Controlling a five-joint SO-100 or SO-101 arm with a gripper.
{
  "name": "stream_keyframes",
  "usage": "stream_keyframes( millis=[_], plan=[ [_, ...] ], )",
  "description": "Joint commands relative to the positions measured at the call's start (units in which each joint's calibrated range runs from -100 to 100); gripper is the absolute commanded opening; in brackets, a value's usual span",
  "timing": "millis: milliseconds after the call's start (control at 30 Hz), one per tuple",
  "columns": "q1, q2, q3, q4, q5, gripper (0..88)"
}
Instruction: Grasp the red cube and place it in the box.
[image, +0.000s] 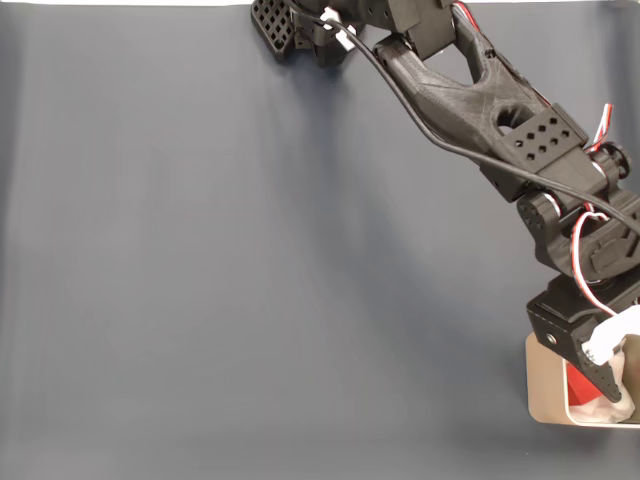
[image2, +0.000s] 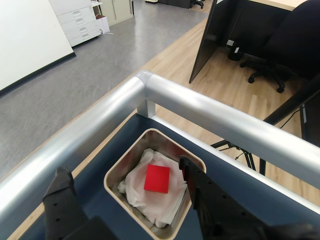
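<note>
One red cube (image2: 157, 178) in box (image2: 116, 170), below open end effector (image2: 125, 180)

A dark blue-grey table (image: 250, 250) with a silvery rail (image2: 210, 112) along its edge carries the box (image: 545, 385) at the near right corner in the fixed view and the arm's base (image: 300, 30) at the far edge.

Arm reaches from top centre of the fixed view diagonally down to the lower right, links black, red-and-white wires and a black cable along them. Gripper (image: 612, 385) points downward at the right edge. In the wrist view the gripper (image2: 125, 172) jaws stand apart, nothing held between them.
</note>
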Motion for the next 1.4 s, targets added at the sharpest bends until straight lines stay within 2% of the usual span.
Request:
stream_keyframes(
  millis=[0,867,967,1100,1133,1367],
  plan=[
    [-0.7,-0.7,-3.1,-0.5,0.9,47.1],
    [-0.9,-0.6,-3.1,-0.9,1.0,44.6],
    [-0.8,-0.9,-2.7,-0.9,1.4,33.9],
    [0.5,-2.3,-1.9,-1.3,1.7,2.5],
    [1.3,-3.1,-0.7,-2.2,1.7,0.0],
    [10.7,-11.8,11.2,-7.8,2.6,0.0]
  ],
)
